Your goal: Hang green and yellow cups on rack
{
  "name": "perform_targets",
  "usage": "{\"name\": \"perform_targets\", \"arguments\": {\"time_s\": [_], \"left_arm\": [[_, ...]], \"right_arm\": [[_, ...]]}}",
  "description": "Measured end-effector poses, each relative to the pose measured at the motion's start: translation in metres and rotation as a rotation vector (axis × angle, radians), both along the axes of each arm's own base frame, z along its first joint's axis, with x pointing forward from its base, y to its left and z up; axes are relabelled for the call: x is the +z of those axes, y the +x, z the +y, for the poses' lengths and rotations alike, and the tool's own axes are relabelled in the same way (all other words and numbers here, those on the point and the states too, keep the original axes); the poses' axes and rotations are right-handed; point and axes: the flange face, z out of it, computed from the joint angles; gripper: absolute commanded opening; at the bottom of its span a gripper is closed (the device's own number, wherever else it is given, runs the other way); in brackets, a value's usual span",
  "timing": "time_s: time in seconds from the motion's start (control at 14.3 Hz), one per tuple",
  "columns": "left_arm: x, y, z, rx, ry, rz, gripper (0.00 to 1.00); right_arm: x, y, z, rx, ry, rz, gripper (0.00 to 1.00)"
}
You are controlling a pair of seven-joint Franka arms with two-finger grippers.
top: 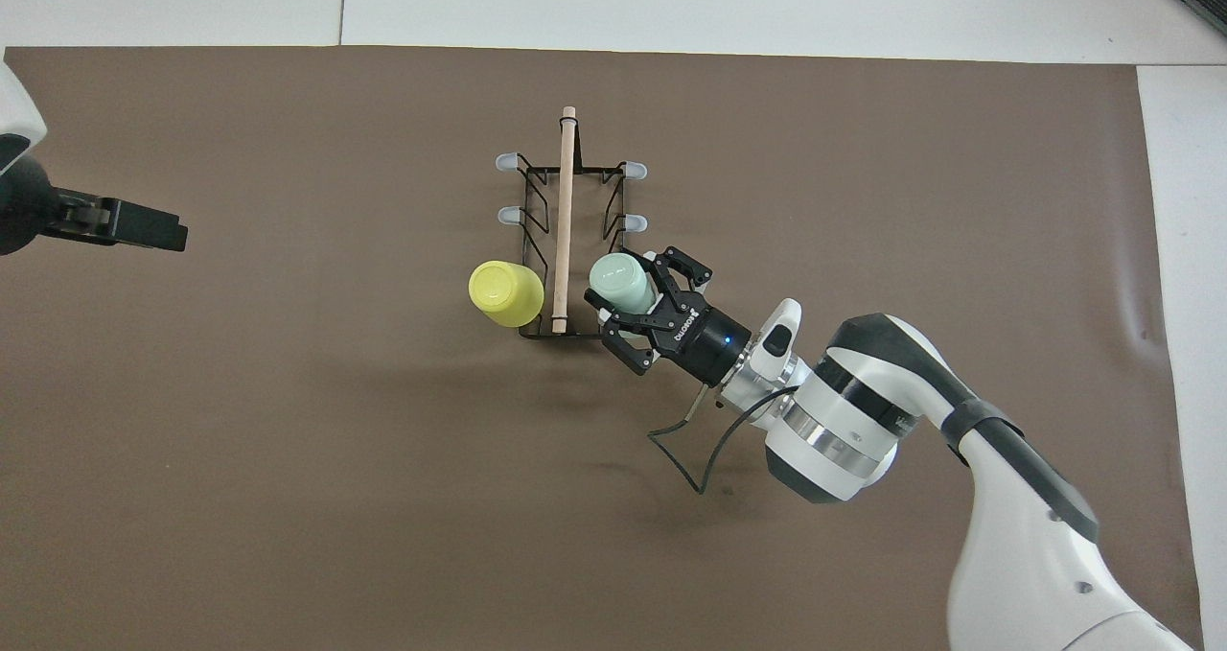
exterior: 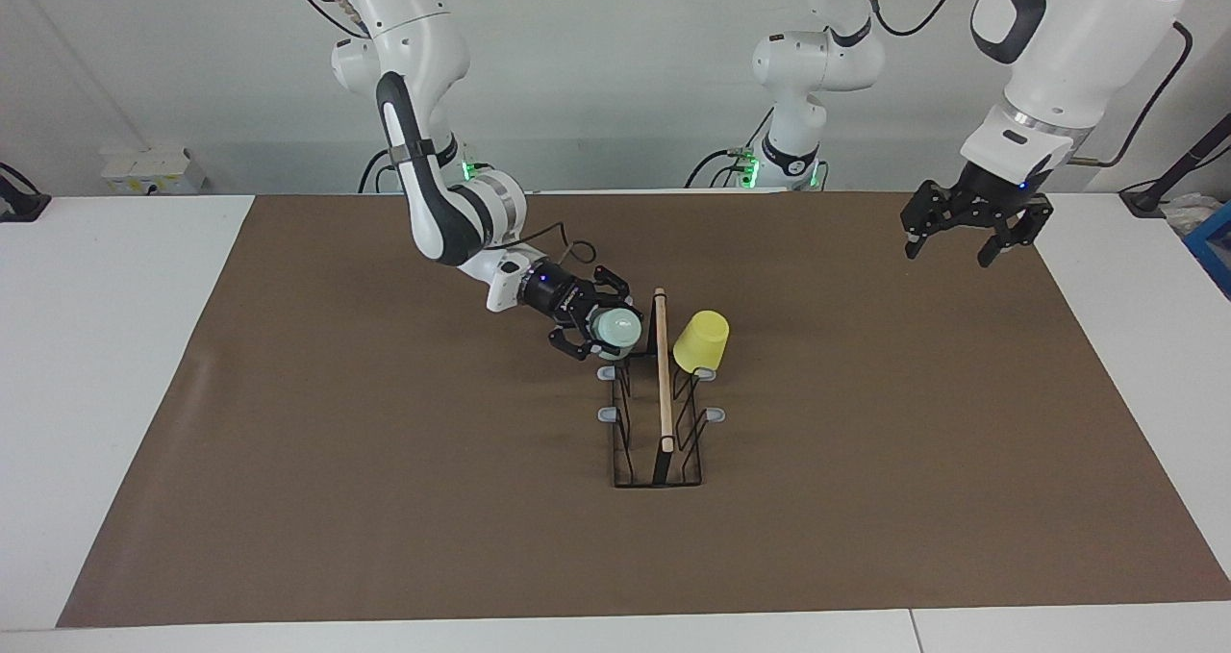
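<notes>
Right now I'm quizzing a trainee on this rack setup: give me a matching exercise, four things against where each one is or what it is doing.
Things:
1. yellow cup
2. green cup
3. left gripper
4. wooden rod

States:
A. open, raised over the mat's edge
B. along the rack's top
C. held in the right gripper
D. hung upside down on a prong

Pairs: 1-D, 2-C, 3-A, 4-B
</notes>
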Motion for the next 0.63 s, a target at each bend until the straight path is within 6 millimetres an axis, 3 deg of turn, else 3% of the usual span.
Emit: {"name": "perform_targets", "arguments": {"time_s": [0.63], "left_arm": [[-0.004, -0.009, 0.013, -0.050, 0.050, 0.079, 1.00]], "right_arm": [[-0.015, -0.002, 0.000, 0.007, 0.007, -0.008, 0.00]]}}
